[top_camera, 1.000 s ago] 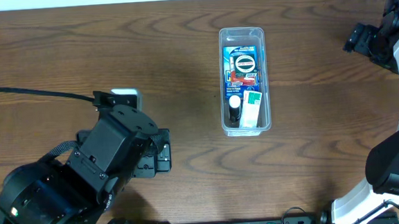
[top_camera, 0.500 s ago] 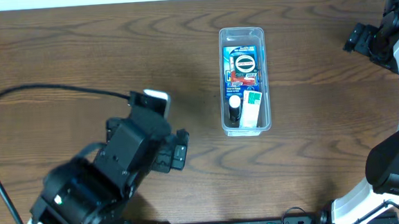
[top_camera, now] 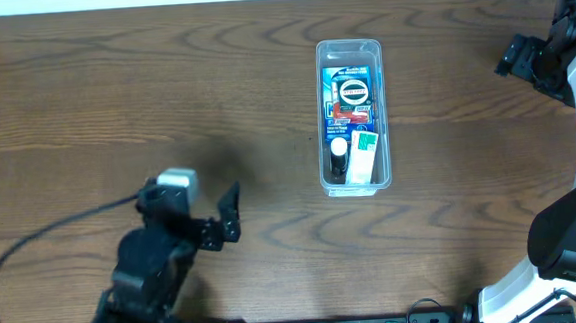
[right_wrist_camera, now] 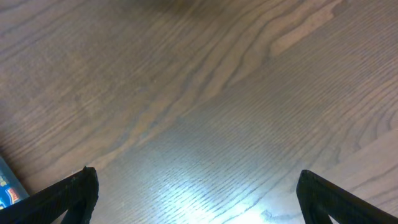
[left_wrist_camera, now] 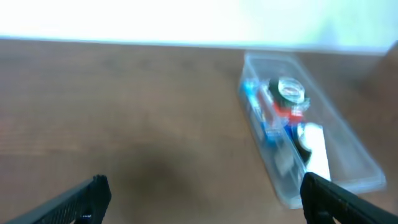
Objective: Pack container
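The left gripper (left_wrist_camera: 202, 190) stands spread wide and holds nothing, its two dark fingertips at the lower corners of the left wrist view with bare dark brown wood-grain table (top_camera: 113, 92) between them. In the overhead view it sits low and left of centre.

The right gripper (right_wrist_camera: 196, 180) is likewise spread and empty. It sits at the upper right edge of the overhead view, and its own camera shows mostly bare wood.

The long, narrow clear plastic container (top_camera: 349, 50) lies on the table a little right of centre in the overhead view, its long axis running top to bottom of the frame. Inside lie a blue and red packet with a round silver face (top_camera: 350, 93), a small dark white-capped bottle (top_camera: 339, 158) and a white box with a green label (top_camera: 365, 155).

From the left gripper the container lies up and to the right, well apart. In the left wrist view it runs from upper centre to lower right, near end closest. The two arms look about equally far away, but the left one faces the container, so it seems better placed for any approach.
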Tool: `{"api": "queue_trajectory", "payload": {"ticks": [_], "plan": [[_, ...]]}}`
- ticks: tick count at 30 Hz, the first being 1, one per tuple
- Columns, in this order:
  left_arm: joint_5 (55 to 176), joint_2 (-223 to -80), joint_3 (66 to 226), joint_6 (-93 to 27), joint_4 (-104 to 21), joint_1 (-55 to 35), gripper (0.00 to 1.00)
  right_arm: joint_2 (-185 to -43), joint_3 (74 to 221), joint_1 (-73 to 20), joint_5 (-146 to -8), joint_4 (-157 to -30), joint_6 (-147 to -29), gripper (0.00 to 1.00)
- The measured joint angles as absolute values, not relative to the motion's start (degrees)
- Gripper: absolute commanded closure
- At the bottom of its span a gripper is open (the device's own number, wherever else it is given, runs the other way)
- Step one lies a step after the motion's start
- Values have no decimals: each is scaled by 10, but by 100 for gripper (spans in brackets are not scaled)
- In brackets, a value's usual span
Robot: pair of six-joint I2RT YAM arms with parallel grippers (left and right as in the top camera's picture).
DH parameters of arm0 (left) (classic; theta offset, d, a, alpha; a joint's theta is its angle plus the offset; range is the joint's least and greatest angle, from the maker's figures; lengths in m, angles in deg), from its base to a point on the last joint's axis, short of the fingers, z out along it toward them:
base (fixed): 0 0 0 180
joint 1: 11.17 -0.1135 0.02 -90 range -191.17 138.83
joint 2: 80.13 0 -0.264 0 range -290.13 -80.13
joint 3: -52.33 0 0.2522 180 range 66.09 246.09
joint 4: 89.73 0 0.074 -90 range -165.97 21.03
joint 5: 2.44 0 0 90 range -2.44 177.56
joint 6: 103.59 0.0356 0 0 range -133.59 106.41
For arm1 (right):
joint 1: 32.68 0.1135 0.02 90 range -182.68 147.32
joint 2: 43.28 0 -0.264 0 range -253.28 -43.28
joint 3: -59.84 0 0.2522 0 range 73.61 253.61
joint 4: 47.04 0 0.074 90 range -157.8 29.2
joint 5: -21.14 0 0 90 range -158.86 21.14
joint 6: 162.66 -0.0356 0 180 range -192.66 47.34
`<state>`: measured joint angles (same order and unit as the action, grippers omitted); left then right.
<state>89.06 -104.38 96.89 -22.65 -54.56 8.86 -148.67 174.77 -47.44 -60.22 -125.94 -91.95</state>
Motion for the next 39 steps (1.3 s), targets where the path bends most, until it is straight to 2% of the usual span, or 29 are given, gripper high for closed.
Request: {"api": "queue_trajectory", "payload": {"ticks": [7,19,30,39], "plan": [[982,-953,843,-171,-646,1,2,-1487,1748,-474,-602,-1259,-920,1],[1008,-928,808,-145,-655,-108,2,-1487,1748,-474,-602,-1259,-919,1],[1007,-847,795,-137,-664,-115,2,-1487,1748,-474,-602,-1259,-920,1],[1007,-810,709,-142,-755,-115,2,-1487,1748,-474,-602,-1259,-919,1]]}}
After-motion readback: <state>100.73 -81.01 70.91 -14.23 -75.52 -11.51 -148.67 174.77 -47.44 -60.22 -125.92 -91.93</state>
